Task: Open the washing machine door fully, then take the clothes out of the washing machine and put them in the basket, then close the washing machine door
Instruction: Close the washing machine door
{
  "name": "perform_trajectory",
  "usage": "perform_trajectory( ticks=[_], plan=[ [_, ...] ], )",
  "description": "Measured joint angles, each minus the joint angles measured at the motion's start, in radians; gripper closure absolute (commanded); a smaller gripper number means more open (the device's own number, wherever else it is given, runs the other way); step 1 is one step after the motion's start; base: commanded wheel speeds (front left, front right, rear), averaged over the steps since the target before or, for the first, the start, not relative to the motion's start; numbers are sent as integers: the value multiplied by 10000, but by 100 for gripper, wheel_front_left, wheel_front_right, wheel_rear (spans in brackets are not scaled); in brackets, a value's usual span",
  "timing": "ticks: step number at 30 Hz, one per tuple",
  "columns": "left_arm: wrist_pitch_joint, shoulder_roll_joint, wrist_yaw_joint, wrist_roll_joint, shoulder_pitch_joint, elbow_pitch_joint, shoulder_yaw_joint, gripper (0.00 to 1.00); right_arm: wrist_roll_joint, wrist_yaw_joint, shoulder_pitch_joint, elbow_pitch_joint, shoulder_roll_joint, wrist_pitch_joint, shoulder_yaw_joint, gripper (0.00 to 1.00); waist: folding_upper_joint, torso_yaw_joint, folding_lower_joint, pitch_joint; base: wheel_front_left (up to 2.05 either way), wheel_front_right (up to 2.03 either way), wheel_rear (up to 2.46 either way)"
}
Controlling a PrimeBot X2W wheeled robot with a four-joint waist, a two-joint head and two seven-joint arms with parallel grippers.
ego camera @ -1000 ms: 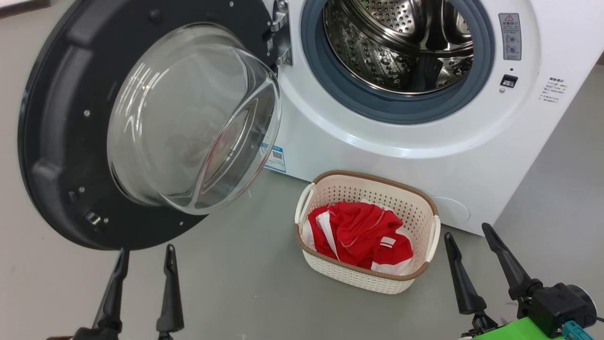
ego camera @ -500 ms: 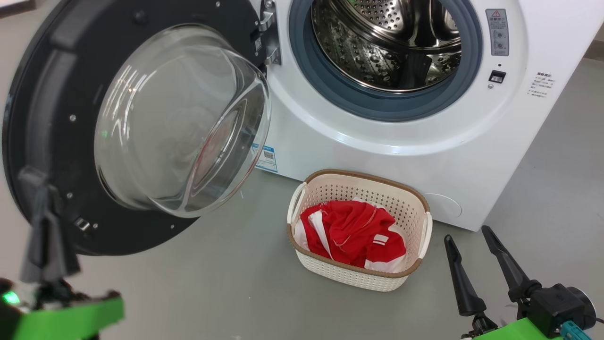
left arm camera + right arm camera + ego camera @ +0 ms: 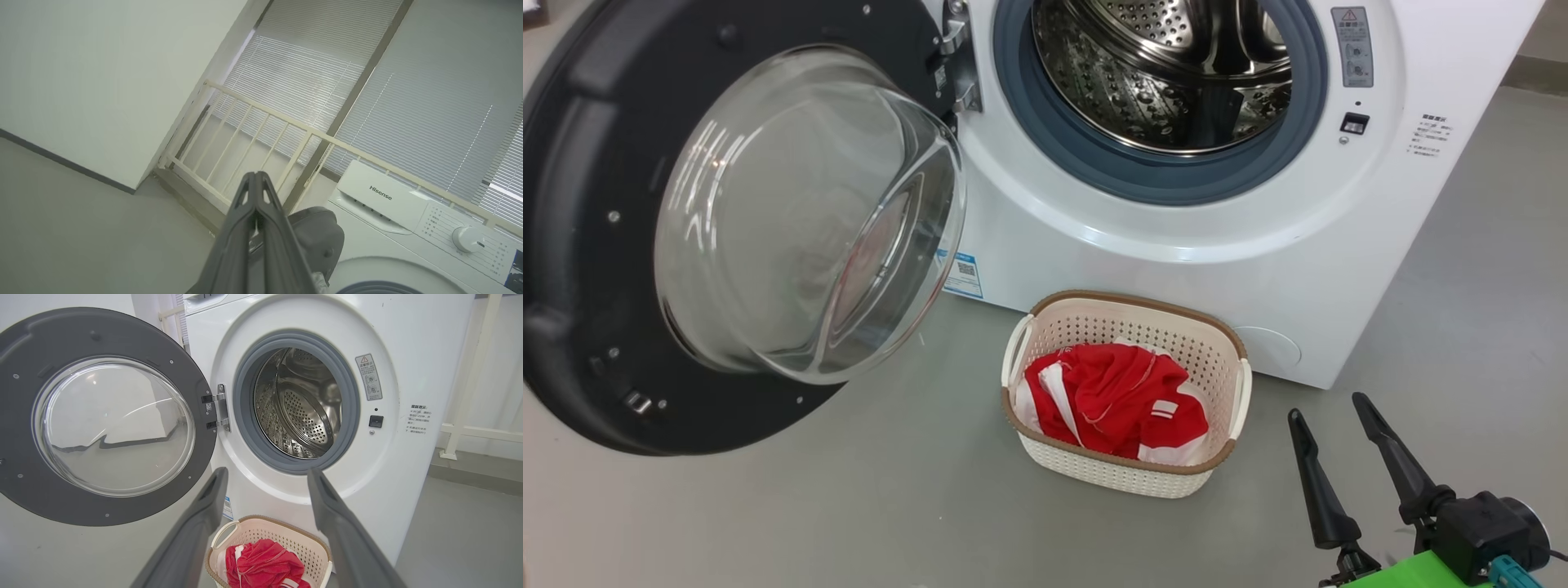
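Note:
The washing machine door (image 3: 800, 212) stands swung wide to the left, its glass bowl bulging toward me. The white washing machine (image 3: 1143, 245) shows a bare steel drum (image 3: 1168, 73). On the floor in front of it, red clothes (image 3: 1111, 396) lie in the cream basket (image 3: 1131, 298). My right gripper (image 3: 1326, 407) hovers open and holds nothing, to the right of the basket; its wrist view looks at the drum (image 3: 298, 408), with the basket (image 3: 286, 539) below. My left gripper (image 3: 255, 175) is shut on nothing, raised, pointing past the machine's left side at the railing.
Grey floor (image 3: 849, 506) spreads in front of the door and basket. A white railing (image 3: 261, 122) and window blinds (image 3: 408, 81) stand behind the machine, with a pale wall (image 3: 102, 81) to the left. A white railing post (image 3: 466, 375) stands to the machine's right.
My left gripper has shut and lifted up out of the head view. The camera has turned, so the whole picture has slid left. The right gripper stays as it was.

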Motion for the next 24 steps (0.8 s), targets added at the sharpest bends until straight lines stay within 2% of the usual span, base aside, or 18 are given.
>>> perform_trajectory(
  ticks=[3,10,15,21,24],
  plan=[
    [809,230,-8,-1147,-811,1248,508,100,2,0,2,21,0,0,59,0,0,-87,0,25,0,0,0],
    [2167,1407,33,-1964,-2130,3981,963,100,31,0,1,46,-2,2,199,0,0,-299,0,15,0,0,0],
    [3057,1778,92,-2554,-2955,5501,1118,100,31,0,4,71,-2,2,213,0,0,-402,0,-45,0,0,0],
    [4232,2123,554,-2909,-3661,6922,1152,100,25,0,169,73,-2,2,205,0,0,-442,0,-185,0,0,0],
    [4773,2201,623,-3062,-3913,7436,1152,100,23,0,236,75,-2,2,207,0,0,-476,0,-238,0,0,0]
  ],
)
